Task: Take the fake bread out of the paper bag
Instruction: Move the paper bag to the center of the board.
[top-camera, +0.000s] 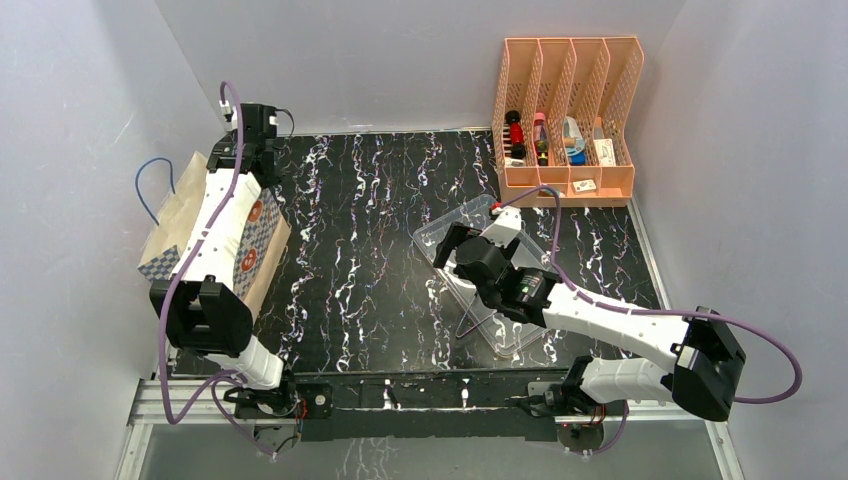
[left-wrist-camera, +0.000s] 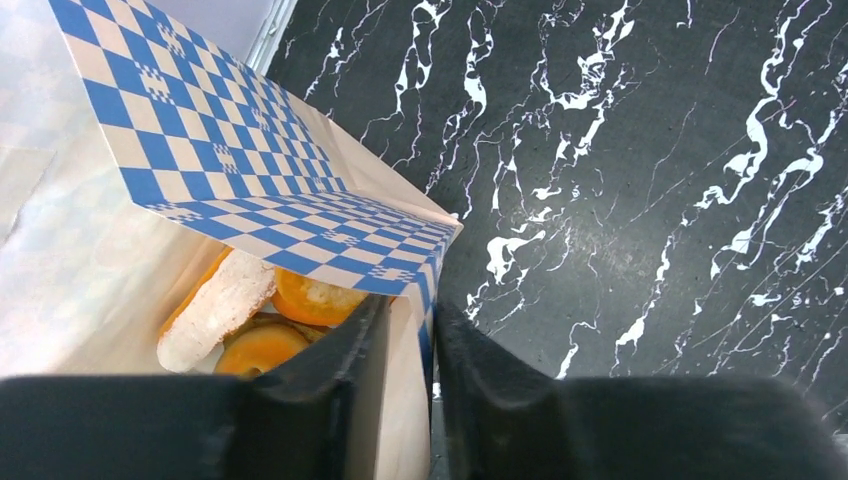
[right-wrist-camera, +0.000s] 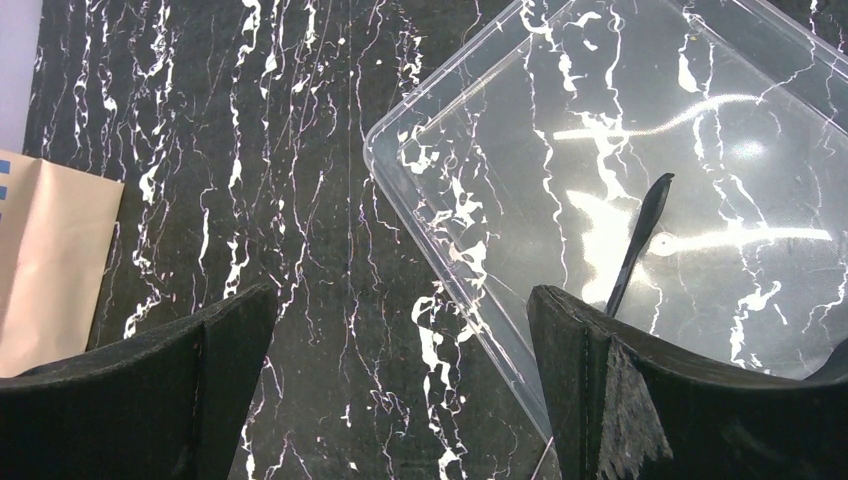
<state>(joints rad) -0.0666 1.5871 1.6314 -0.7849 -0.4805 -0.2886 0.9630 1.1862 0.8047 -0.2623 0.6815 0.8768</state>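
Observation:
The paper bag (top-camera: 165, 235) lies at the table's left edge, its checkered mouth (left-wrist-camera: 250, 160) open in the left wrist view. Inside it shows fake bread: a white-dusted long bun (left-wrist-camera: 215, 305), an orange bun (left-wrist-camera: 310, 298) and a golden ring donut (left-wrist-camera: 262, 348). My left gripper (left-wrist-camera: 412, 320) pinches the bag's rim wall, one finger inside the bag and the other outside over the table. In the top view that gripper (top-camera: 262, 172) is at the bag's far right corner. My right gripper (right-wrist-camera: 400, 310) hangs open over the clear tray's rim (right-wrist-camera: 440, 260), holding nothing.
The clear plastic tray (top-camera: 425, 235) sits mid-table under the right arm, with a thin dark rod (right-wrist-camera: 640, 240) seen over it. An orange slotted organizer (top-camera: 565, 110) with small items stands at the back right. Grey walls close in on the left, back and right.

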